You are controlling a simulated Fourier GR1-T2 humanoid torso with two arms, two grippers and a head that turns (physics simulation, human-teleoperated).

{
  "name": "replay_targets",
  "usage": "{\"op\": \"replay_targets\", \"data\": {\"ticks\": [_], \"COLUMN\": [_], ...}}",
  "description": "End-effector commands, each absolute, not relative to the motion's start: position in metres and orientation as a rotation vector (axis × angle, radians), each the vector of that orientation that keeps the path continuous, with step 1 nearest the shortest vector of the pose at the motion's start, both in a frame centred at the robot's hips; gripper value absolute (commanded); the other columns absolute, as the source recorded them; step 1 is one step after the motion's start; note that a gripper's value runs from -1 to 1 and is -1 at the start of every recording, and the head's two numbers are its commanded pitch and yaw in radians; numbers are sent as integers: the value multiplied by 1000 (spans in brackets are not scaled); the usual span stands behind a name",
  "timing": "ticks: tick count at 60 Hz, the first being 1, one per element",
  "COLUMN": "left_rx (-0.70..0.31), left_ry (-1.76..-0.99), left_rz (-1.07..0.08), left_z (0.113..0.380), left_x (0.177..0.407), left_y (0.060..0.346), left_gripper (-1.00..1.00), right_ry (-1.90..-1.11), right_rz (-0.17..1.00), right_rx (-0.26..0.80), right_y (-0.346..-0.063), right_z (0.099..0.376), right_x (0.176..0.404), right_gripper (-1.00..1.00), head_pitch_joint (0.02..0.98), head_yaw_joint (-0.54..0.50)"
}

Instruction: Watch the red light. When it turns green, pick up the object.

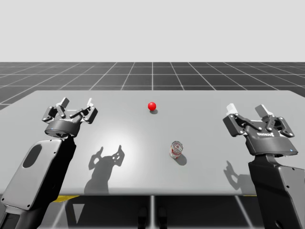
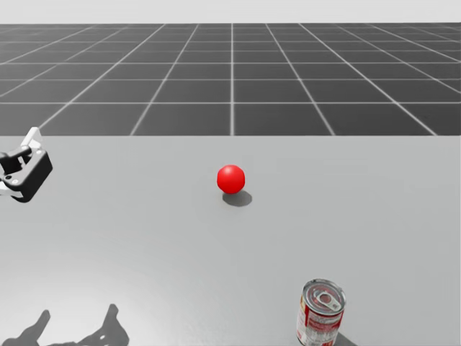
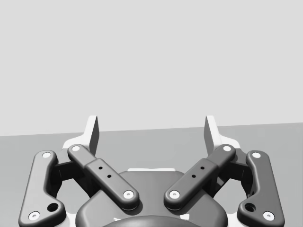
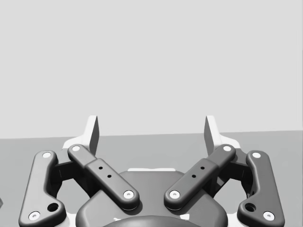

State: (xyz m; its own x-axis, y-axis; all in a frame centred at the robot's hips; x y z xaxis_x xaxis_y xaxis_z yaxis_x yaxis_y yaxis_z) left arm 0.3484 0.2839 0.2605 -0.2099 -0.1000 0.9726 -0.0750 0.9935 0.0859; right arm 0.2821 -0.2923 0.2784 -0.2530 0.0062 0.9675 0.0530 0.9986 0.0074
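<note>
The light (image 1: 152,106) is red; it is a small ball on the grey table (image 1: 205,102), toward the far edge and about midway across. In the head view the light (image 2: 230,178) shows the same plain red, with a small dark shadow just beside it.

The can (image 1: 176,149) stands on the table nearer the robot than the light and a little to the robot's right of it, well apart from it. In the head view the can (image 2: 320,313) shows a silver top and a red and white side; it appears to stand upright, though the high view makes that hard to judge. It stands free, well apart from both grippers.

The left gripper (image 1: 76,101) hovers above the left part of the table, raised off the surface, its fingers spread wide and gripping nothing; its shadow (image 1: 107,160) falls on the table nearer the robot. In the left wrist view the left gripper (image 3: 151,132) has its two pale fingertips (image 3: 92,132) far apart, with grey table ahead of them.

The right gripper (image 1: 246,109) hovers above the right part of the table, likewise spread wide; in the right wrist view the right gripper (image 4: 151,132) shows the same gap, fingertips (image 4: 211,131) far apart. Beyond the table lies a dark gridded floor (image 1: 152,74).
</note>
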Motion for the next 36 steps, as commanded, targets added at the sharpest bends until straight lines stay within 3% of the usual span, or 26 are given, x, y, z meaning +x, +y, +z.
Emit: {"op": "replay_targets", "data": {"ticks": [1,36], "left_rx": [129,129], "left_ry": [-1784,-1784], "left_rz": [-23,-23], "left_z": [260,260], "left_x": [349,349], "left_y": [284,284], "left_gripper": [-1000,-1000], "right_ry": [-1824,-1820], "right_rz": [-42,-40], "right_rx": [-43,-43], "right_y": [-293,-293], "right_z": [279,279], "right_x": [282,282], "right_gripper": [-1000,-1000], "head_pitch_joint": [552,552], "head_yaw_joint": [5,9]}}
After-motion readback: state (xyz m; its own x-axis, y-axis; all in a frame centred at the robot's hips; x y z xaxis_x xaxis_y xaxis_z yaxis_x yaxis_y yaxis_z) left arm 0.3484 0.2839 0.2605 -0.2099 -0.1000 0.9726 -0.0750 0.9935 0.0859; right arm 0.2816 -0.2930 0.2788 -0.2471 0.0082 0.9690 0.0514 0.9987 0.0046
